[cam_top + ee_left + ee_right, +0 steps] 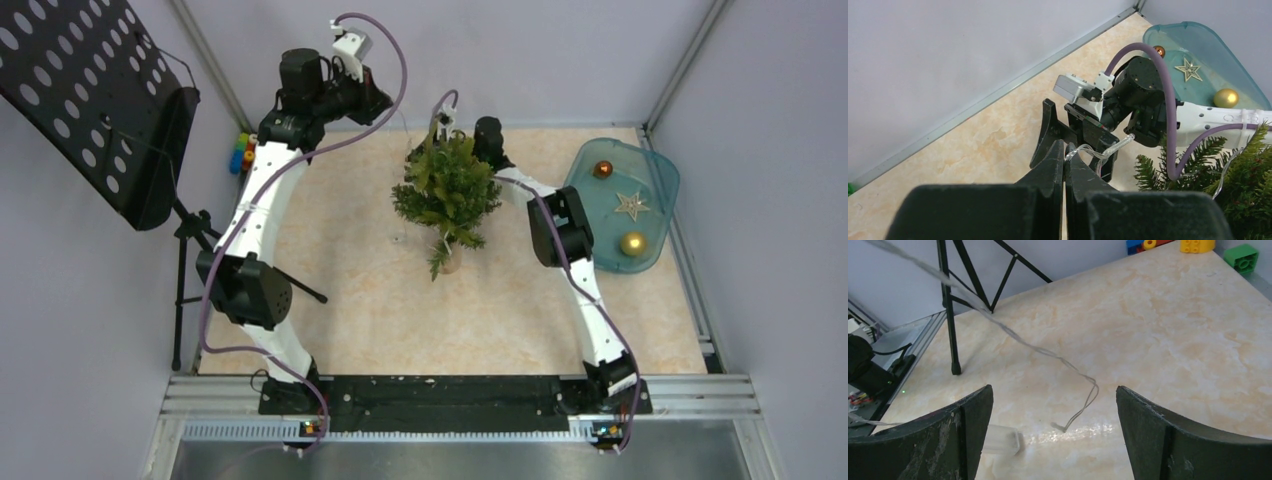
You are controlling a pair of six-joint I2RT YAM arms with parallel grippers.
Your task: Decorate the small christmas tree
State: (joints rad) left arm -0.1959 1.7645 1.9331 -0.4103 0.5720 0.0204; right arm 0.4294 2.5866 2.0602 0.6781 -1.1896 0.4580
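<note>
Left jaws pinch the clear wire (1118, 145) far-left of the upright small christmas tree (447, 190); right jaws, spread, stand nearer, behind it.

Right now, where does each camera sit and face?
Top external: above and behind, looking down on the table and small christmas tree; both arms show.
Left wrist: raised, facing the tray past the shut left gripper pinching the clear string; right arm shows.
Right wrist: low, facing the table through the open right gripper.
Both wrist views share the clear string.
</note>
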